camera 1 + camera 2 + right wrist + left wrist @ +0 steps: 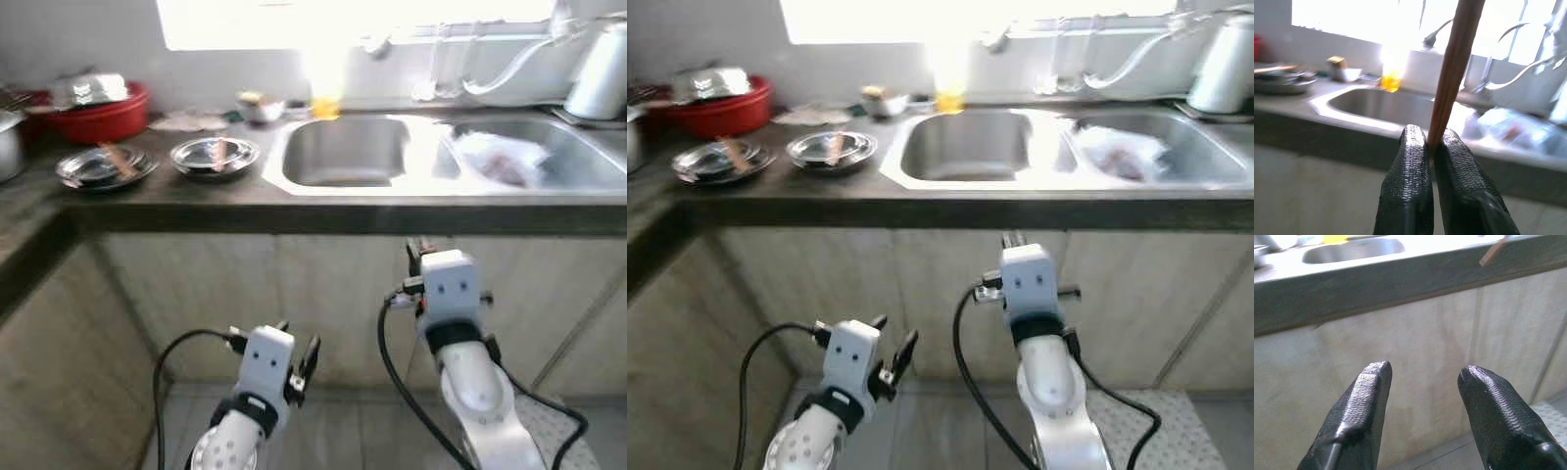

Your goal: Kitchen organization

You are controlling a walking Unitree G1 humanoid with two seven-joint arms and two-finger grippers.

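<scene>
Dark worktop (176, 191) runs ahead of me, two steel plates (106, 166) on its left, a double sink (345, 152) right. Below it, my left hand (1422, 377) hangs released; my right hand (1431, 142) is clenched on a wooden stick (1457, 58), upright before the sink.

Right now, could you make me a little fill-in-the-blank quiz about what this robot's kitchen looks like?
1. The right tool is shut on a thin brown wooden ____.
2. The left tool has its fingers ____.
3. The two round steel plates sit on the dark counter to the robot's ____ of the steel double sink.

Missing words: stick; open; left
</scene>
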